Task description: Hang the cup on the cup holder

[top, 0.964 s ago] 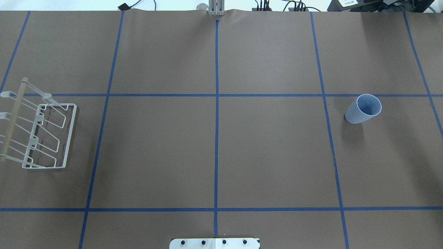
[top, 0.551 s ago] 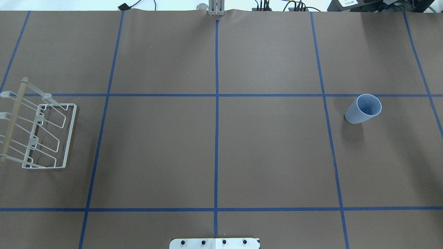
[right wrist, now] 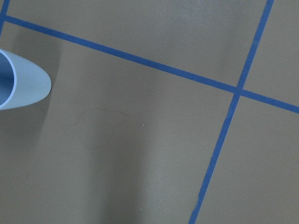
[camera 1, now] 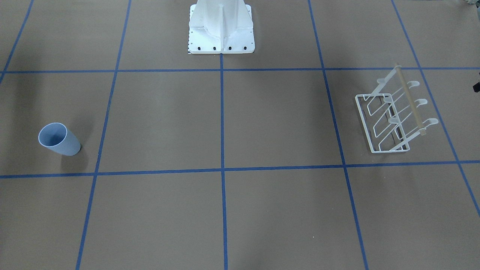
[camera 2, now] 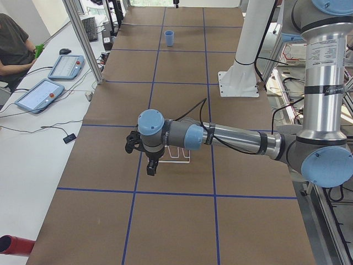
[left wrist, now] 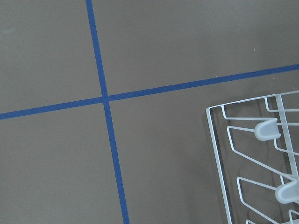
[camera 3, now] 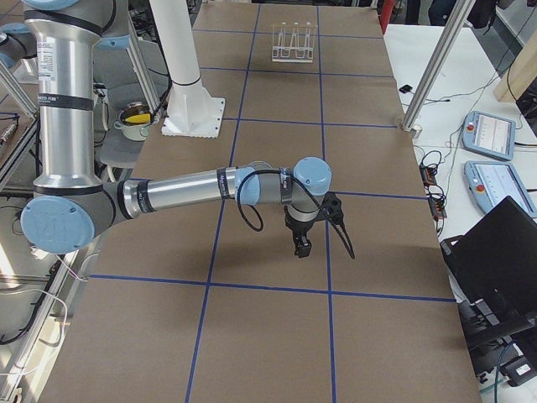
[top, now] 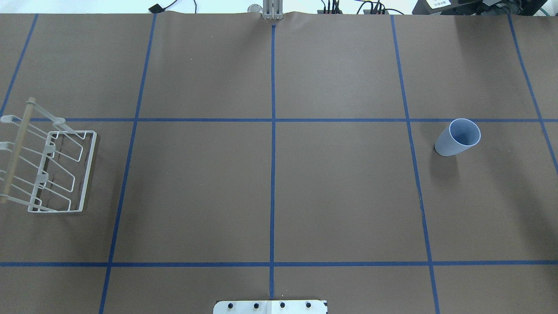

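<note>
A light blue cup (top: 455,139) stands upright, mouth up, alone on the right side of a brown table (top: 340,196). The white wire holder (top: 42,176) sits at the table's left edge, well apart from the cup.

The right gripper (camera 3: 299,245) hangs over the table, pointing down. Its wrist camera catches only part of the cup at the picture's edge, so the cup seems to be beside it, not beneath. The left gripper (camera 2: 151,165) hangs near the holder. I cannot tell whether either pincer is released or clenched.

Reaching for the cup is likely the step in hand. To do it well, centre the right gripper over the cup and keep the jaws spread wider than its body. Then descend and close gently around the middle, because a light tapered tumbler may tip or slide.

Compared with a second ago, the overhead view is unchanged: cup and holder have not moved.
</note>
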You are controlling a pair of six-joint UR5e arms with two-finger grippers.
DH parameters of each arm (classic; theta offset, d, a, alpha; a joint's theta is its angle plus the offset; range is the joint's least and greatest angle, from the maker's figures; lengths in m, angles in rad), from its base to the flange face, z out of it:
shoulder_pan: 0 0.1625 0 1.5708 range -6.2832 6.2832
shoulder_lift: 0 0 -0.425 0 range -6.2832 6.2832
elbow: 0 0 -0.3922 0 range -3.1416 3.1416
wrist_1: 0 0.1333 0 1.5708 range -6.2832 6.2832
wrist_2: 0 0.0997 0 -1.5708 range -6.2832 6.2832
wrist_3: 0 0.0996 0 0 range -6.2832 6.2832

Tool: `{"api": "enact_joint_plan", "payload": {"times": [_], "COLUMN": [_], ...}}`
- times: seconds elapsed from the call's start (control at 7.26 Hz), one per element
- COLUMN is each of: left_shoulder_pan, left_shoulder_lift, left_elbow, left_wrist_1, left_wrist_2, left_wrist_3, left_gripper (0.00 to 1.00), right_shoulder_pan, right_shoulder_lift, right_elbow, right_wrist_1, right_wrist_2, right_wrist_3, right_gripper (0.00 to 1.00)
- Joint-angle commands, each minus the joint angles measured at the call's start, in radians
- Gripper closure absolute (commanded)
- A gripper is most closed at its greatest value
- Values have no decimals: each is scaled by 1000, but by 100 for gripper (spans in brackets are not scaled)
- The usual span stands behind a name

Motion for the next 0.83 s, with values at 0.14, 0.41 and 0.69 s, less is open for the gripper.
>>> {"api": "enact_joint_plan", "payload": {"times": [0.14, 0.41, 0.69], "left_shoulder_pan": [0, 0, 0], "left_shoulder_lift": [0, 3, 3], "left_elbow": [-5, -14, -15], "left_wrist_1": [0, -2, -2], "left_wrist_2": [0, 1, 0], "left_wrist_3": [0, 0, 2], "left_gripper": [1, 1, 1], "right_shoulder_pan": [12, 10, 6], "right_shoulder_lift": [-15, -3, 29], "right_elbow": [10, -12, -66], "right_wrist_1": [8, 71, 164], "right_wrist_2": [37, 62, 71], "right_wrist_3": [3, 12, 38], "right_gripper": [0, 0, 0]}}
